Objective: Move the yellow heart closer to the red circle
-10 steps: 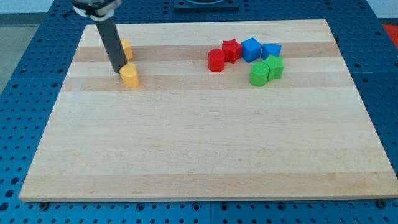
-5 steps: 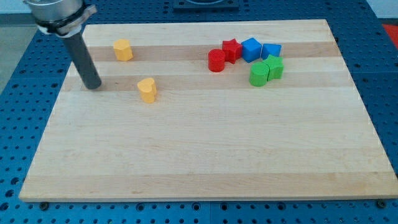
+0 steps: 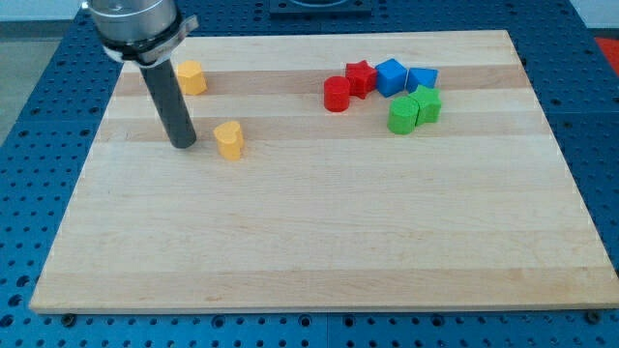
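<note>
My tip is a bare rod end with no jaws to spread or close, resting on the wooden board just to the view's left of the yellow heart, a thin gap between us. The red circle sits well off toward the view's right and a little higher, with bare wood between it and the heart. Behind it cluster the red star, two blue blocks and two green blocks, while another yellow block lies near the board's top edge above me
</note>
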Controlling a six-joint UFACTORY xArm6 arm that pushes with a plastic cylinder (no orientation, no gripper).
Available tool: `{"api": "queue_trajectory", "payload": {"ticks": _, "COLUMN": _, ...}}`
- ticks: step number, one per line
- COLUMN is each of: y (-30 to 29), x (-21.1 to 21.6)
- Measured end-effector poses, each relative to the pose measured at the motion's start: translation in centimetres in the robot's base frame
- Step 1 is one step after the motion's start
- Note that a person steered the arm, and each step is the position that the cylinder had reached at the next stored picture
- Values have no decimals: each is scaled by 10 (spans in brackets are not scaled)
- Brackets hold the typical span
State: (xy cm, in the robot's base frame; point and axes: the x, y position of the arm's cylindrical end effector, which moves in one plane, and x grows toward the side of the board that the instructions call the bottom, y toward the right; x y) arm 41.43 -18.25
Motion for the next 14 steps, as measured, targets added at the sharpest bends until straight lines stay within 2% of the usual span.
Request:
{"api": "queue_trajectory", "payload": {"ticks": 1, "y": 5, "x": 23}}
{"api": "queue_trajectory", "payload": {"ticks": 4, "y": 87, "x": 0}}
{"api": "queue_trajectory", "payload": {"ticks": 5, "y": 83, "x": 0}}
{"api": "queue_trajectory", "payload": {"ticks": 7, "y": 29, "x": -20}}
{"api": "queue_trajectory", "payload": {"ticks": 8, "y": 49, "x": -24}}
{"api": "queue_trajectory", "payload": {"ticks": 10, "y": 132, "x": -31}}
{"api": "queue_trajectory", "payload": {"ticks": 13, "y": 138, "x": -18}}
{"api": "queue_trajectory", "payload": {"ticks": 14, "y": 160, "x": -17}}
